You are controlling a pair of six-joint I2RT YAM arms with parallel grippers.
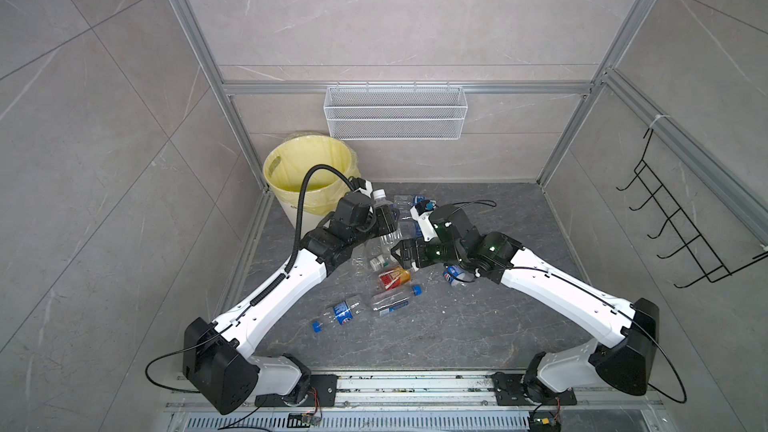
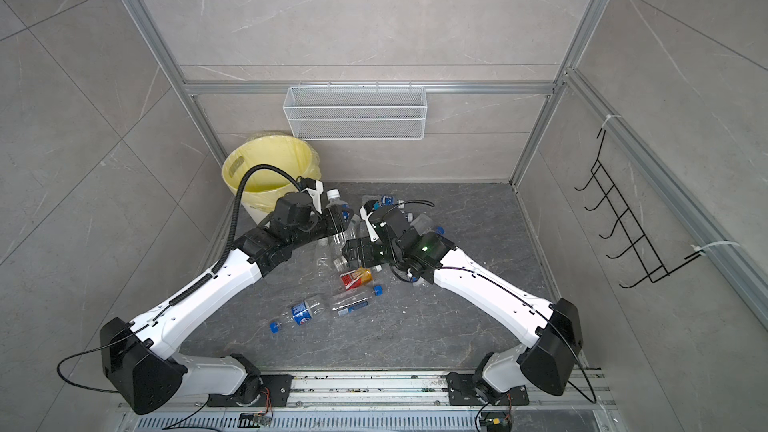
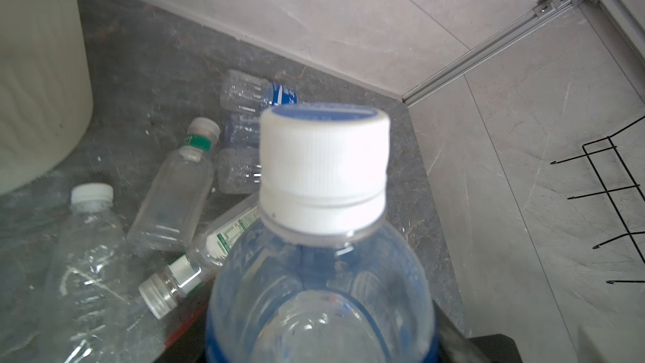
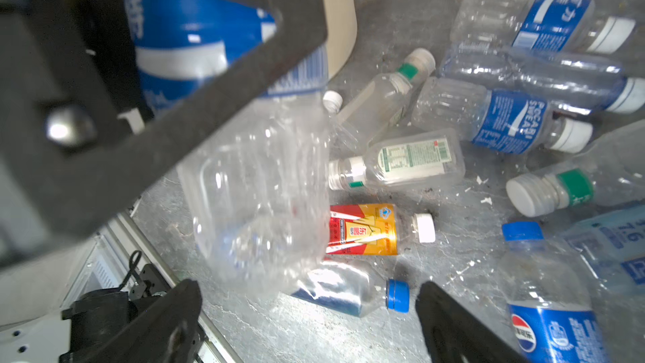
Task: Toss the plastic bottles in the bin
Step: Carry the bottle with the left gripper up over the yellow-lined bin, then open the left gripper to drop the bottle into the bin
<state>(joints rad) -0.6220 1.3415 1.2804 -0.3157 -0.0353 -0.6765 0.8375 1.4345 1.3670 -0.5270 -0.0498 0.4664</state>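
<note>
- We saw the left claw closed around the blue-labelled middle of a white-capped bottle, holding it clear of the tabletop.
- That bottle hung just beside the bin, on the side facing the other bottles. It was outside the rim rather than over the mouth.
- The right claw stood wide open and gripped nothing. It was farther from the bin than the left claw, just past the held bottle's clear base.
- The loose bottles lay on their sides on the tabletop, spreading away from the bin, with a few near its wall.
- The orange-red labelled bottle lay beyond both claws from the bin. A blue-capped bottle and a Pepsi-labelled bottle lay farther from the bin again.
- The bin's yellow liner showed at its mouth, and the left arm's cable crossed part of it. We could not tell what lay at the bottom.
</note>
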